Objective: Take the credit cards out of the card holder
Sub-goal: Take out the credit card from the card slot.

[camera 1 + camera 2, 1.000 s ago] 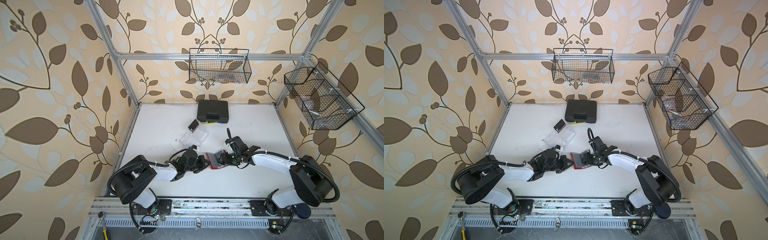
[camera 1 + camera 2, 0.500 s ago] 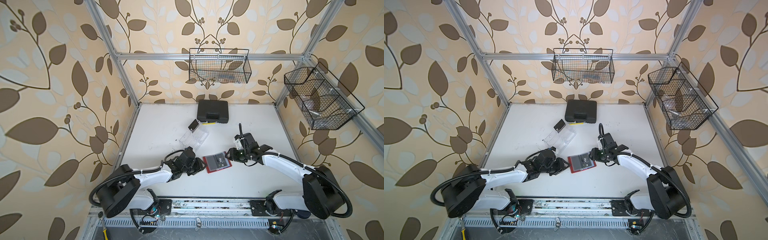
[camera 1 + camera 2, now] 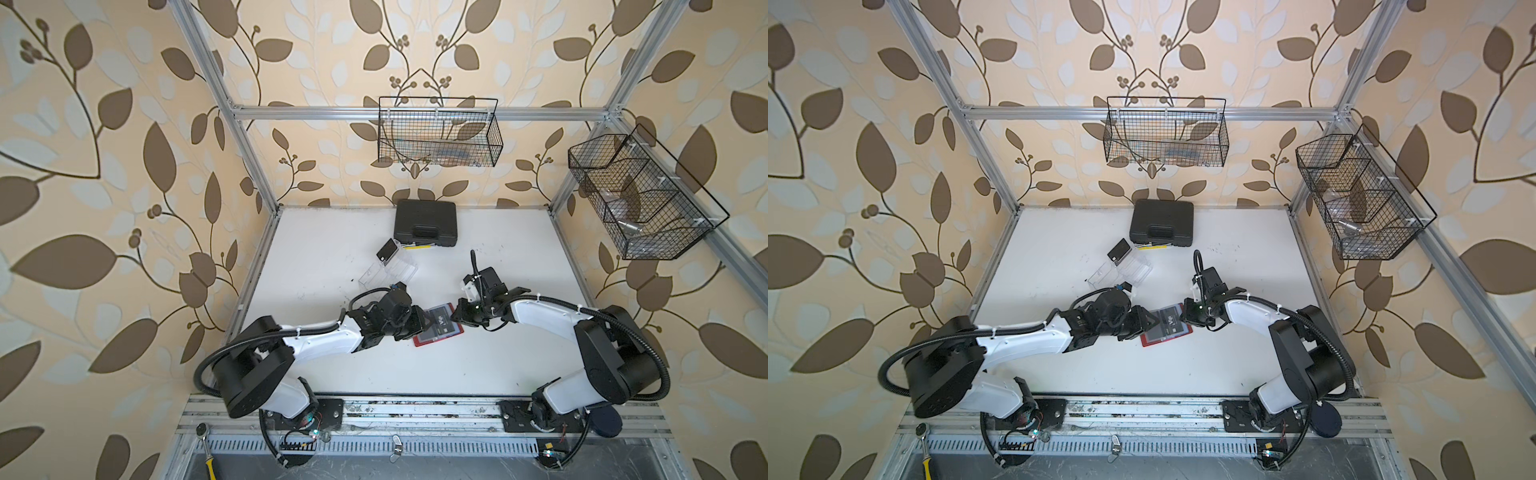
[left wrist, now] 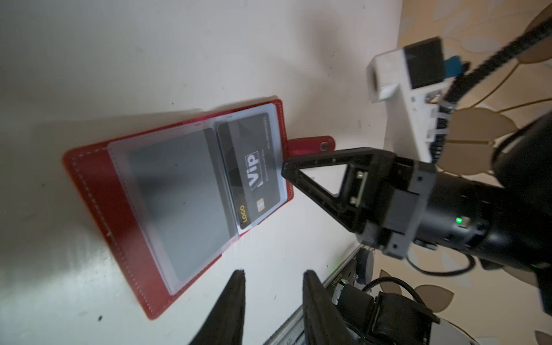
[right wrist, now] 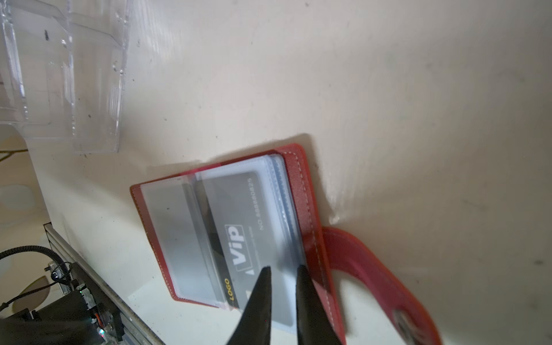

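Surrounding the work zone: clear acrylic tray (image 3: 388,270) on the white table (image 3: 498,365), just beyond the left gripper (image 4: 273,277), with a small black card-like piece (image 3: 386,251) at the tray's far end; black case (image 3: 424,222) farther out past the tray, against the back wall; one wire basket (image 3: 440,133) on the back wall and another wire basket (image 3: 640,199) on the side wall, well above both arms. Approach from each gripper to the card holder (image 4: 89,185) unobstructed. Lying open and flat between the two grippers, red cover down, clear greyish sleeves up: page nearer the left gripper plain grey, page nearer the right gripper (image 5: 283,268) showing a black credit card (image 4: 254,170) with white "Vip" lettering and a yellow "LOGO" mark. Red strap tab (image 4: 310,145) projecting flat from the cover edge on the right gripper's side, beside its fingers (image 5: 263,298). Left gripper: jaws partly apart, empty, tips raised above the plain grey page, not touching. Right gripper: jaws narrow, slim gap, carded sleeve visible through it, tips at that sleeve's outer edge. Bare table beyond the holder's remaining sides; aluminium front rail (image 3: 415,409) behind both grippers.
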Available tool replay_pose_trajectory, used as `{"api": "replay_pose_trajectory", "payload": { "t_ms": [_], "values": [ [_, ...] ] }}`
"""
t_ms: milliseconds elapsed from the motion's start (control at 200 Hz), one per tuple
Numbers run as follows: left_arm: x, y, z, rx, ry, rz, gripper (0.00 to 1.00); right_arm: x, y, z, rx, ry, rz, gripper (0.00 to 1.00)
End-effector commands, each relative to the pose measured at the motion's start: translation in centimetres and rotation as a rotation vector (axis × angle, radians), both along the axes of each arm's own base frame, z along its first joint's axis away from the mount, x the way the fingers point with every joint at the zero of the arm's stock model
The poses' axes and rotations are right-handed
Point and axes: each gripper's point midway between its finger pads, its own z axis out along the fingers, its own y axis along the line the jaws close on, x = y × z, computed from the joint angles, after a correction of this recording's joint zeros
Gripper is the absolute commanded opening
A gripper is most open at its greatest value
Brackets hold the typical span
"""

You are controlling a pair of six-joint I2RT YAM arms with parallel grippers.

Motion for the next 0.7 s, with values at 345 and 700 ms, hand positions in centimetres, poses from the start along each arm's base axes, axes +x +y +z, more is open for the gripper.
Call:
{"api": "replay_pose_trajectory", "payload": {
  "t_ms": [345, 700],
  "values": [
    [2.0, -1.1, -4.8, -0.109, 0.045, 0.155, 0.28, -0.8, 0.6, -1.8, 0.022, 0.034, 0.045, 0.13],
    [2.3, -1.0, -6.2, -0.135, 0.043, 0.184, 0.18, -2.0, 1.1, -2.5, 0.026, 0.062, 0.066, 0.10]
  ]
}}
